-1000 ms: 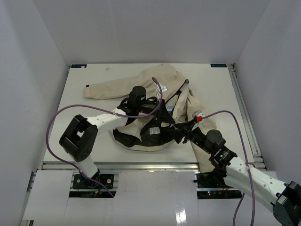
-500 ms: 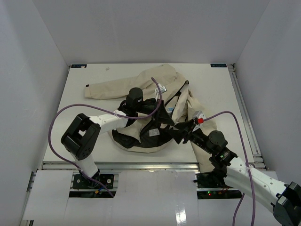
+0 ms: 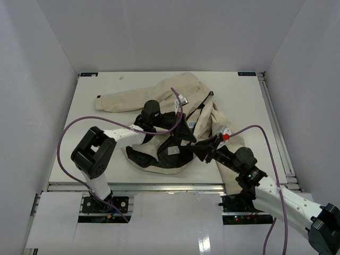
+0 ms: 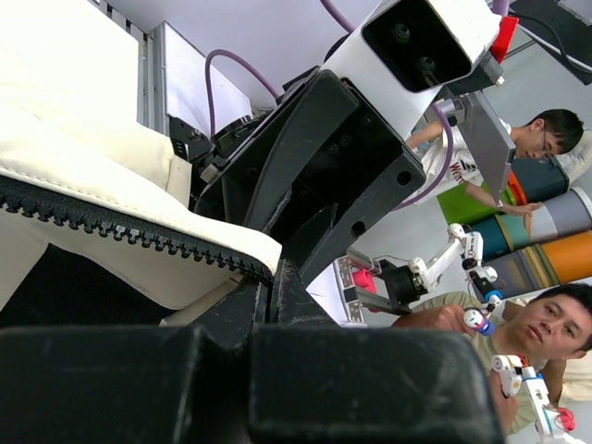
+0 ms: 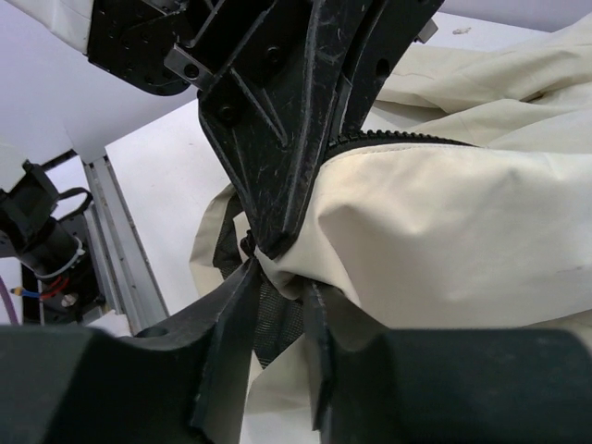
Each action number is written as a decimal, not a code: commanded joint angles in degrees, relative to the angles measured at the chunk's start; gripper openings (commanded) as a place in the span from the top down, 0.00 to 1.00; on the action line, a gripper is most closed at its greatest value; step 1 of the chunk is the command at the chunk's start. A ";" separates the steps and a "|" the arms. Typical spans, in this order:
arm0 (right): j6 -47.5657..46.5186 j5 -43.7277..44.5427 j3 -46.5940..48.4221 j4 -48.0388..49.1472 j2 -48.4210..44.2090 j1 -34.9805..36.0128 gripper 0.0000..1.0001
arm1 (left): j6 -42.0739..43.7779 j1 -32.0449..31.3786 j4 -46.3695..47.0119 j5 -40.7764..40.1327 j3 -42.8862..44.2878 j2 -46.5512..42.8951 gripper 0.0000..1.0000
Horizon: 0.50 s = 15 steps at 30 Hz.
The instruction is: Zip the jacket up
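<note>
The jacket (image 3: 175, 87) lies crumpled mid-table (image 3: 244, 95), one cream sleeve (image 3: 127, 100) stretched toward the upper left. Its front is open: black lining (image 3: 159, 159) shows at the centre of the top view, and the zipper teeth (image 4: 111, 222) in the left wrist view run bare, mated to nothing. My left gripper (image 4: 275, 276) is clenched on the end of that toothed edge, lifting it off the table. My right gripper (image 5: 277, 277) is closing on a cream corner of the jacket, right up against the left one. I'd judge we're at the start: only one bottom end is held, the pin isn't seated and the whole pull-up remains. I can't make out the slider.
</note>
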 commanded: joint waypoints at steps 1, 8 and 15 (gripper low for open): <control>0.58 -2.10 0.55 5.48 -1.10 -0.20 0.73 | 3.53 0.69 -0.60 1.48 -0.66 -1.02 1.00; 1.22 -1.90 -0.04 5.59 -1.81 -0.20 0.82 | 10.73 1.36 -8.21 -1.11 -0.21 -1.50 1.00; 1.71 -1.37 -0.27 5.55 -1.43 -0.20 0.85 | 10.30 1.85 -6.84 -1.12 -0.97 -1.47 1.00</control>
